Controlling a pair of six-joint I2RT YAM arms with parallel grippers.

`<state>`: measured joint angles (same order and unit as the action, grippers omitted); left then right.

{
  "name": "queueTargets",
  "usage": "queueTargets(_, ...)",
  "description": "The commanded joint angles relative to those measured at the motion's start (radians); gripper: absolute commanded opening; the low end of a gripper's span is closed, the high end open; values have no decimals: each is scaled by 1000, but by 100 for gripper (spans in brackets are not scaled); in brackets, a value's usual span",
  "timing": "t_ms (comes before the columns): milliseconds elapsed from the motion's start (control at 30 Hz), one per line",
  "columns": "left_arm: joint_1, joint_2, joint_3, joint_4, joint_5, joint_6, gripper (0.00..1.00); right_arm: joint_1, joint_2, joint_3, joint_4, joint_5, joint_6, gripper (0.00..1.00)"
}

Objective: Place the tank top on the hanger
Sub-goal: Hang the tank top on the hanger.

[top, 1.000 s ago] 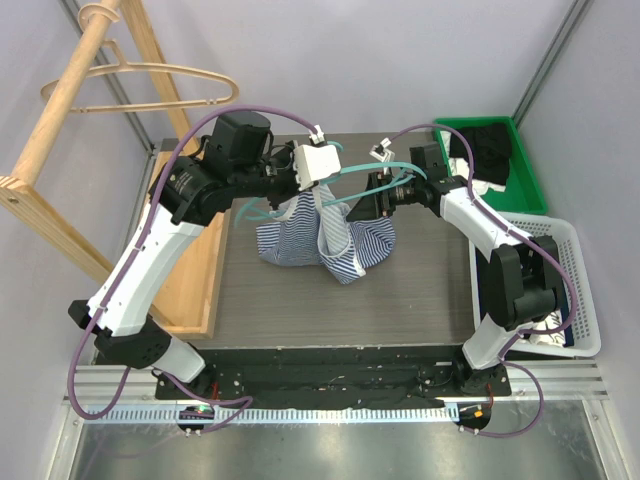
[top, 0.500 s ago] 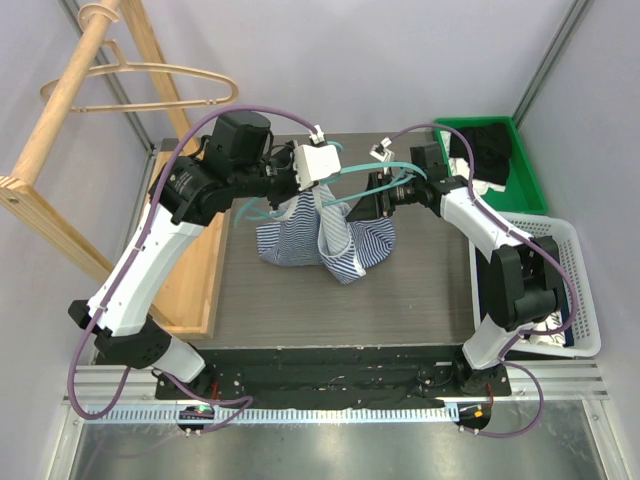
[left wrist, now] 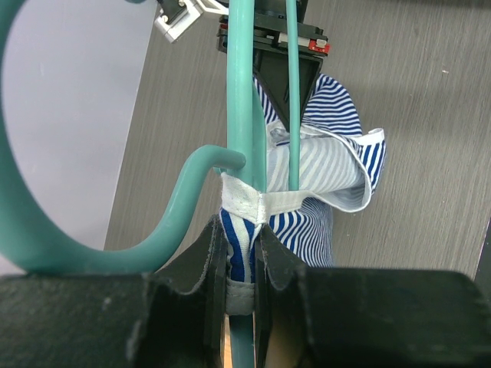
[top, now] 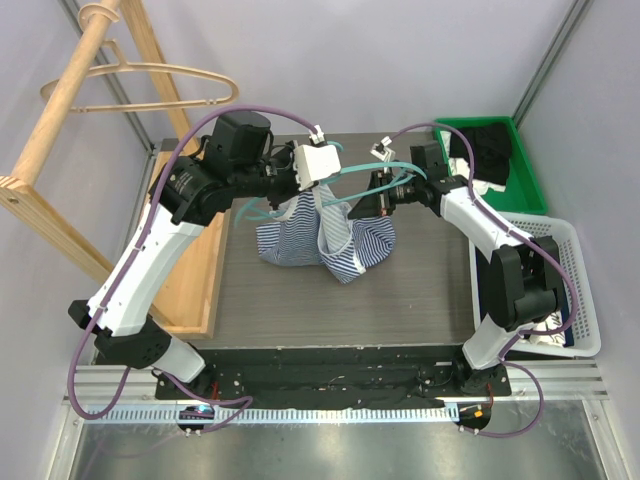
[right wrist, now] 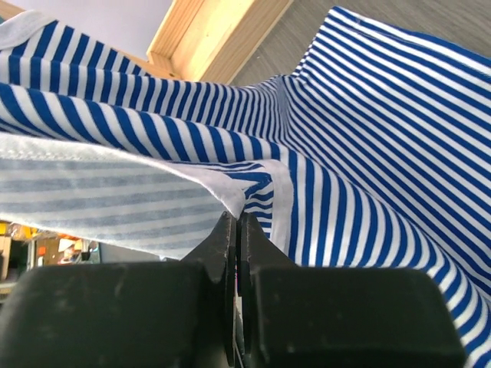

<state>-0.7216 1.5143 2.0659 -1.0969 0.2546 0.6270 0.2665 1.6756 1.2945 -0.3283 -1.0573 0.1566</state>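
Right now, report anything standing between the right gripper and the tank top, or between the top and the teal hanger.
Nothing visible does. The right gripper is shut on the white-trimmed edge of the tank top. The left gripper clamps the teal hanger, and a white-trimmed strap wraps its bar, so fabric and hanger touch.

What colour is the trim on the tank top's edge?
White trim on the navy-and-white striped tank top; clearest in the left wrist view.
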Motion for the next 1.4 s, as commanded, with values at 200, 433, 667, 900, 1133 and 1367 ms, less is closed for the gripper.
queueTargets(200,2,-40,-35,46,-21,5,0,-68,-34,84,-58,112,-72,1)
queueTargets(433,11,-60,-49,57,-26,-4,0,-128,-33,131,-127,169,-111,1)
queueTargets(667,33,-71,-56,86,-34,-33,0,-144,-30,138,-140,201,-126,1)
queueTargets(900,33,-91,-95,68,-77,17,0,-199,-33,221,-179,232,-124,1)
queueTargets(1133,33,-100,-153,91,-178,63,0,-219,-43,307,-261,263,-152,1)
queueTargets(1367,31,-97,-193,155,-294,88,0,-220,-43,380,-344,284,-209,1)
